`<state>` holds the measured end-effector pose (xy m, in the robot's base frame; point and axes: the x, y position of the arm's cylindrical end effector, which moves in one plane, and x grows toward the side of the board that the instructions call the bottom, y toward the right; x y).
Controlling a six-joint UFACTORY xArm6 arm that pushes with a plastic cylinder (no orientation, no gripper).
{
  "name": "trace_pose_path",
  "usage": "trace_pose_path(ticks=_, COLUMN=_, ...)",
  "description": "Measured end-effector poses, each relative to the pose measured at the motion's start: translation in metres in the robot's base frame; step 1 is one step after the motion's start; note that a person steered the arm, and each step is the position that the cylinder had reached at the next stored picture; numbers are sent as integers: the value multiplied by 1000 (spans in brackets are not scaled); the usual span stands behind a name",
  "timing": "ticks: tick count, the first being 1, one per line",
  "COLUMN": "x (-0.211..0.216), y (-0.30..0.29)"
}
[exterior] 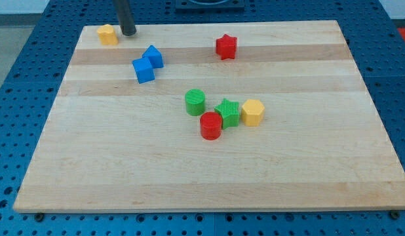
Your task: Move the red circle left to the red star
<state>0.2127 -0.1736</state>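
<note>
The red circle [211, 125] stands near the board's middle, touching the green star [227, 112] at its upper right. The red star [225, 46] lies near the view's top, right of centre, well above the red circle. My tip [128, 32] rests at the board's top left, just right of a yellow block [107, 34] and far from both red blocks.
A green circle [195, 102] sits just up-left of the red circle. A yellow hexagon [252, 112] touches the green star's right side. Two blue blocks [152, 56] [143, 69] lie together below my tip. The wooden board [124, 170] sits on blue pegboard.
</note>
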Motion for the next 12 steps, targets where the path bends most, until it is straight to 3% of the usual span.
trace_pose_path(ticks=1, x=6, y=41)
trace_pose_path(ticks=2, x=38, y=67)
trace_pose_path(ticks=8, x=301, y=94)
trace_pose_path(ticks=9, x=329, y=141)
trace_pose_path(ticks=10, x=329, y=197)
trace_pose_path(ticks=12, x=312, y=201)
